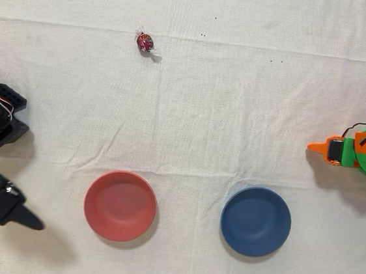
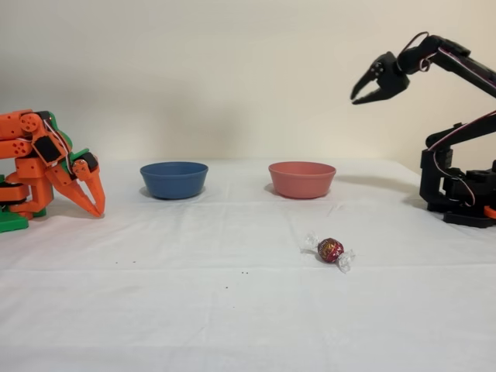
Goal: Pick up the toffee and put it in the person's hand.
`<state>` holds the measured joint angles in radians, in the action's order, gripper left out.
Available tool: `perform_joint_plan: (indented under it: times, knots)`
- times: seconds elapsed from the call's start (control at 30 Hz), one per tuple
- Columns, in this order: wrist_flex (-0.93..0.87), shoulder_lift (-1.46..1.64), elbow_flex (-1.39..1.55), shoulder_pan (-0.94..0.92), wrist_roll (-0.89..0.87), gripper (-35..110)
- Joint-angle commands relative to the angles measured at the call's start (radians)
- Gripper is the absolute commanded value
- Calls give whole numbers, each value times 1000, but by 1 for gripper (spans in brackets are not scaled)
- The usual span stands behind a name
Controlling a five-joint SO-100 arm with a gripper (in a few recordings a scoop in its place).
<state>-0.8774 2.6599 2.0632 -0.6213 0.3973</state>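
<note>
I have the black arm's gripper [image 2: 370, 87] raised high above the table in the fixed view, its jaws parted a little and holding nothing, well apart from the toffee [image 2: 331, 250]. The toffee lies alone on the white cloth [image 2: 194, 310], in front of the red bowl [image 2: 301, 179] from that side camera; from overhead the toffee [image 1: 145, 42] sits toward the far edge, well away from both the red bowl [image 1: 120, 206] and the blue bowl [image 1: 255, 221]. I judge it light and small, a firm round core under shiny foil that could slip between hard fingers, with clear twisted ends that are soft and would just crumple or slide out if I caught only those. So I would close on the dark red middle, across its short width, with the twists pointing out either side (the cloth is wrinkled, so it may shift if I nudge it first). No hand is waiting yet, and the orange arm [image 2: 46, 167] stands idle.
</note>
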Motion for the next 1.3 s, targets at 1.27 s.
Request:
perform_joint_plan:
  times: [1.27]
  knots:
    - [204,709,1003,472,-342,0]
